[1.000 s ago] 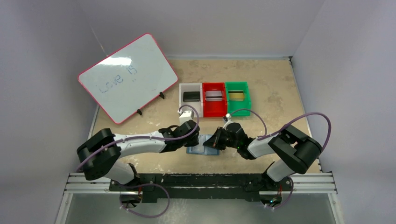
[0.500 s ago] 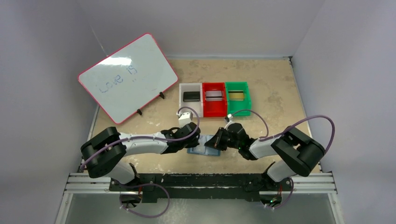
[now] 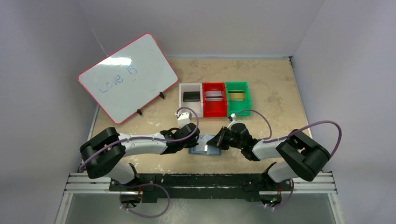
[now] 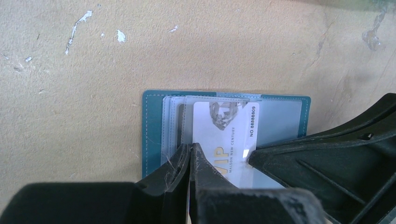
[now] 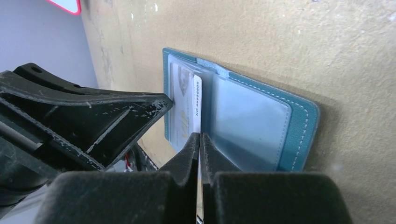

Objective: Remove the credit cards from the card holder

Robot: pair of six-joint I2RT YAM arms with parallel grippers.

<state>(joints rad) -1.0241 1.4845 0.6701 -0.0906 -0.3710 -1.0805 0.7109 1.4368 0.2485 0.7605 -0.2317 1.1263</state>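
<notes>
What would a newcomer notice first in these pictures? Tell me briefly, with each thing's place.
At the table's near middle, the left fingers and right fingers meet over the open blue card holder, both shut at the edges of a white VIP card in its clear sleeves. Behind stand a white bin, a red bin and a green bin in a row, each holding a card; a pink-rimmed whiteboard leans at far left.

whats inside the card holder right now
One white VIP card shows among the clear sleeves of the open card holder. The shut left tool and right tool hide its near end; any cards underneath are covered.
</notes>
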